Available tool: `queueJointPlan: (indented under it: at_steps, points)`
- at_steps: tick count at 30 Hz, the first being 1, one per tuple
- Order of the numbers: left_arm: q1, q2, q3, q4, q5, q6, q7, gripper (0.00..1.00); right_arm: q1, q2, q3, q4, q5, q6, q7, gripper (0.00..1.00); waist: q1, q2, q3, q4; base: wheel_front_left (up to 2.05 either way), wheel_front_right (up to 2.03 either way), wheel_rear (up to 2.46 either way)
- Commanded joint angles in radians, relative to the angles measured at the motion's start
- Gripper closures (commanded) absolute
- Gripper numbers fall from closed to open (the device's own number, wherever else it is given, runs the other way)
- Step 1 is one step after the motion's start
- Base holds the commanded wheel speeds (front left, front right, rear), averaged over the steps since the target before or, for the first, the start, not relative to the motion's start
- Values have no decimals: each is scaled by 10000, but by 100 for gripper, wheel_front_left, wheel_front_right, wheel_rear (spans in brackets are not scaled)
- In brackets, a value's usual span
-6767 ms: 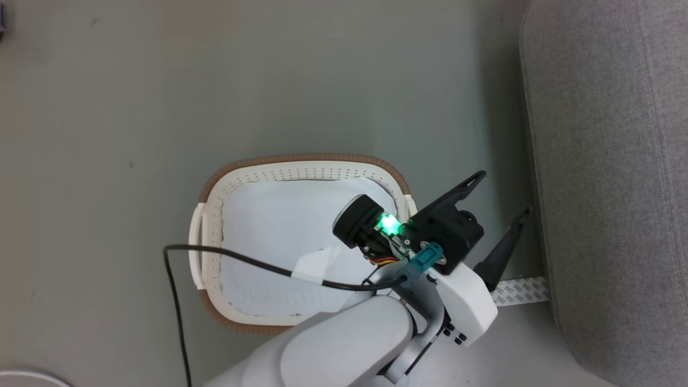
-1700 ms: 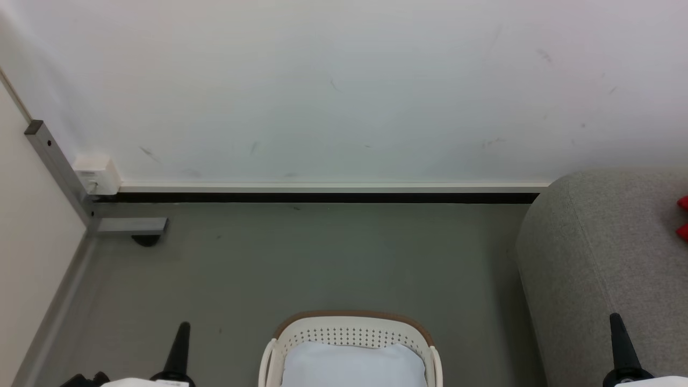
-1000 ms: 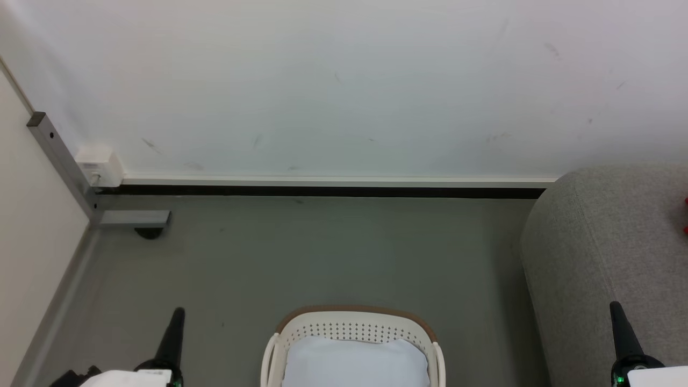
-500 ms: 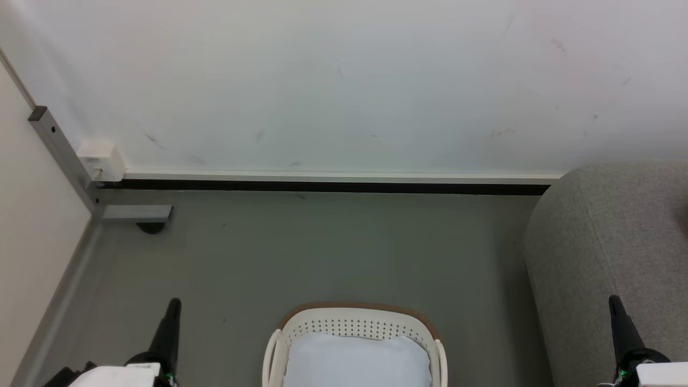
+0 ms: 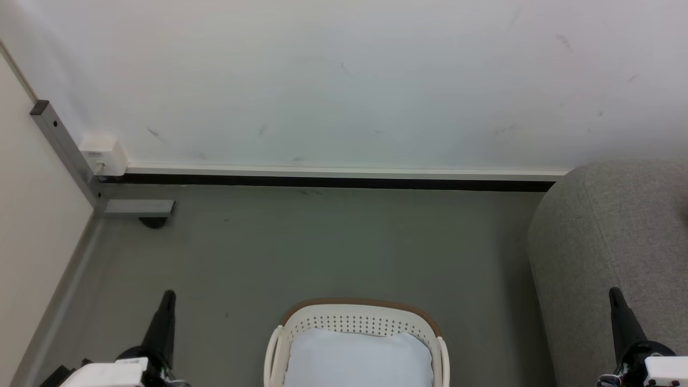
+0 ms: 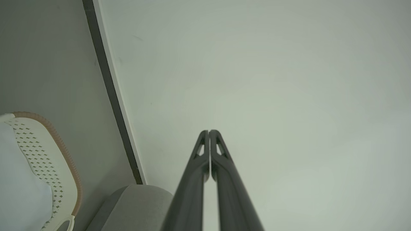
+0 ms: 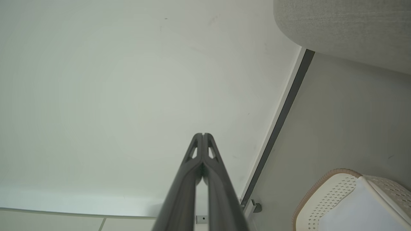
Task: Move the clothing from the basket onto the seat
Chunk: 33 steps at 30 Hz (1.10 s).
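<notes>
Basket point(image 5: 355, 321) near seat point(image 5: 618, 231) edge, floor point(image 5: 489, 279) strip between

Legible text, labels, brands, numbers, signs: none for you to log; wall box point(image 5: 102, 155): you get a faint dark mark on its front, too small to read.
</notes>
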Motion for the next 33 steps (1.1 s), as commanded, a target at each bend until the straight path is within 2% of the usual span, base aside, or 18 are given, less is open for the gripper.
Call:
queueJointPlan:
  at_steps: [1, 33]
  points:
    - [-139, 18, 53, -47, -182, -91, 69, 100, -130, -89, -44, -73, 261, -20, 79, 100, -1, 0, 11, 7, 0, 0, 0]
    - [-143, 16, 71, -49, -338, -87, 108, 100, -154, -87, -46, -72, 352, -21, 114, 100, -1, 0, 32, 20, 0, 0, 0]
